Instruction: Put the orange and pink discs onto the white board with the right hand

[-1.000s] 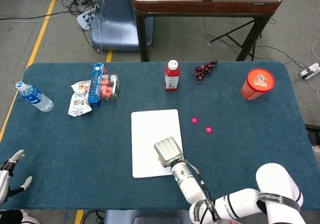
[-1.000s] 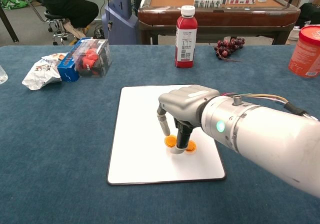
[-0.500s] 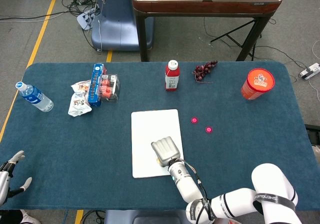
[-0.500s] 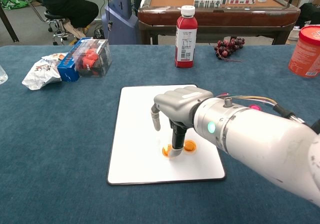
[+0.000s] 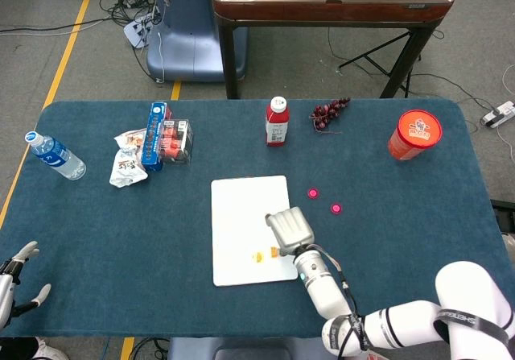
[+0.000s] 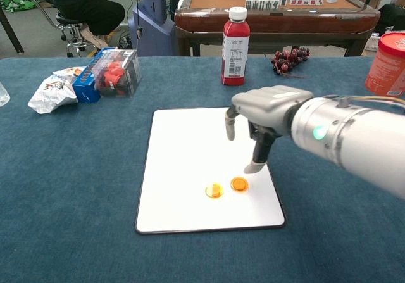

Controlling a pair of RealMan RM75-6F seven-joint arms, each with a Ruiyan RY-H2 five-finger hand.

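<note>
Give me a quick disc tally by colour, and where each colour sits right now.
Orange discs: 2, at and, both on the white board.
Pink discs: 2, at and, both on the blue table, right of the board.
Total: 4 discs.

orange discs (image 6: 214, 190) 2 | pink discs (image 5: 313, 192) 2 | white board (image 5: 241, 207) 1 | bottles (image 5: 277, 122) 2 | hands (image 6: 266, 107) 2
</note>
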